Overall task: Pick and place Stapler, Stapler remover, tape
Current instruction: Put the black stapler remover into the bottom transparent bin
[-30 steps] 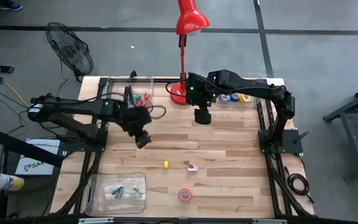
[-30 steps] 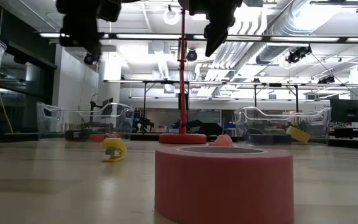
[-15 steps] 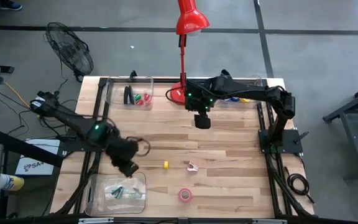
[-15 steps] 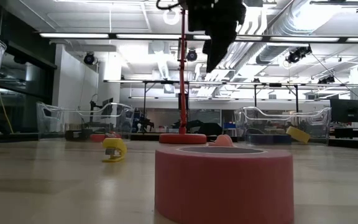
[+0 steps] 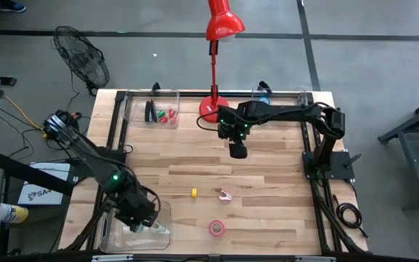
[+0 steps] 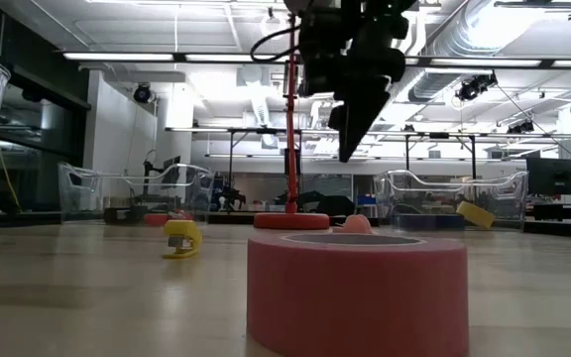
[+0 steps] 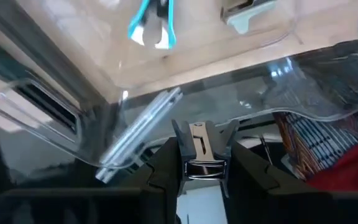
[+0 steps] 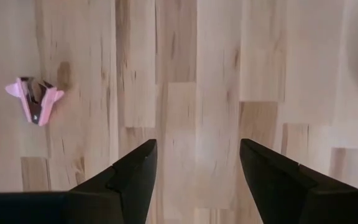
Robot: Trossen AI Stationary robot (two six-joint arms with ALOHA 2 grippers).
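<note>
My left gripper (image 5: pixel 144 217) hangs over the clear bin (image 5: pixel 115 231) at the table's near left corner, shut on a small staple remover (image 7: pixel 197 148) with metal jaws. Blue (image 7: pixel 153 25) and pale green (image 7: pixel 246 14) removers lie in that bin. My right gripper (image 5: pixel 237 151) is open above the table's middle, touching nothing. A pink staple remover (image 8: pixel 35 99) and a small yellow stapler (image 5: pixel 193 192) lie on the wood. A pink tape roll (image 5: pixel 216 228) lies flat near the near edge. The black stapler (image 5: pixel 150 110) lies in the far left bin. My left gripper pinches the staple remover by its two sides (image 7: pixel 189 167) between both fingers, coming from above and slanting down. The remover's metal jaws (image 7: pixel 199 134) stick out past the fingertips. It is lifted clear, above the bin's rim.
A red desk lamp stands with its round base (image 5: pixel 209 110) at the far edge, between the two far bins. The far right bin (image 5: pixel 297 96) lies partly under my right arm. Bare wood lies around the pink remover. A fan (image 5: pixel 83 62) stands on the floor beyond the table.
My left gripper has carried the staple remover from the table's left middle toward the near edge and somewhat left, ending over the near left bin. My right gripper has come slightly toward the near edge and lower, staying open.
</note>
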